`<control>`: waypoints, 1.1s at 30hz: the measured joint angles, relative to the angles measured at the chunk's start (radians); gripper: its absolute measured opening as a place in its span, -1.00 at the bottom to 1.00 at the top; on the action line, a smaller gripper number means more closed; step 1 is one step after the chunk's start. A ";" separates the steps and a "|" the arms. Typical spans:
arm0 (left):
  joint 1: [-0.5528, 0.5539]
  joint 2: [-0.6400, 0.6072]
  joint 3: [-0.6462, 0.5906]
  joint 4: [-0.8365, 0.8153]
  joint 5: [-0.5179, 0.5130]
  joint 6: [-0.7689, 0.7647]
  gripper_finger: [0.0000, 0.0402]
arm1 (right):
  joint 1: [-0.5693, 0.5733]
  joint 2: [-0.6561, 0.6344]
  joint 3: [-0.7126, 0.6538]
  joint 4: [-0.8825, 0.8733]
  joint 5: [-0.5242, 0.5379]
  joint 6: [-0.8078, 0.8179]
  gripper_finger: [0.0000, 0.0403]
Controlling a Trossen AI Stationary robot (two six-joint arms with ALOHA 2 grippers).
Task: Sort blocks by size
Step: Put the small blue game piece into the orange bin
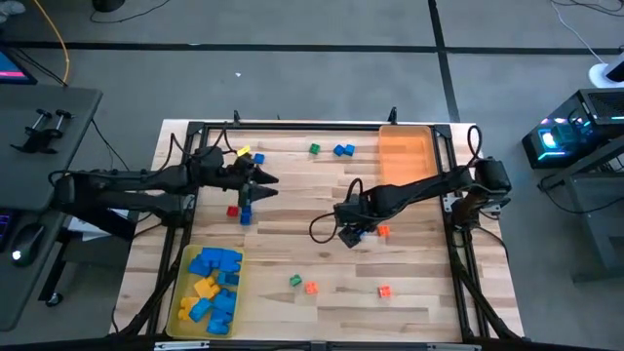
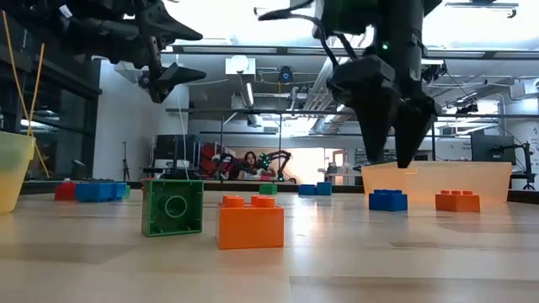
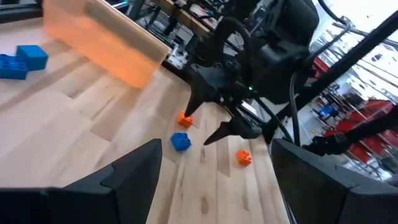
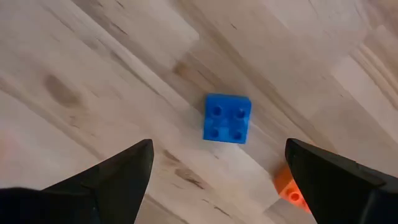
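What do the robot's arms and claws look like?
Both arms are black and jointed, with black cables looping beside them. The left gripper and right gripper each end in two dark fingers that taper to points. A small green light glows on the right arm.

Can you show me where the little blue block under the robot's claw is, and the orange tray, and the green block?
small blue block (image 4: 227, 118): right wrist view, middle of its studded top.
orange tray (image 1: 405, 154): high view, its bare floor.
green block (image 2: 173, 207): low view, middle of its front face with the ring.
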 joint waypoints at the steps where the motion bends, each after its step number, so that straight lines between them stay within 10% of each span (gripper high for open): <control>1: 0.005 0.000 0.000 0.000 0.000 0.000 0.44 | -0.002 0.000 -0.011 0.002 -0.001 -0.003 0.80; 22: 0.030 0.000 0.000 0.000 -0.073 -0.078 0.44 | -0.039 0.001 -0.212 0.283 -0.035 -0.047 0.77; 33: 0.030 0.000 0.000 -0.001 -0.093 -0.078 0.44 | -0.039 0.006 -0.224 0.301 -0.022 -0.047 0.14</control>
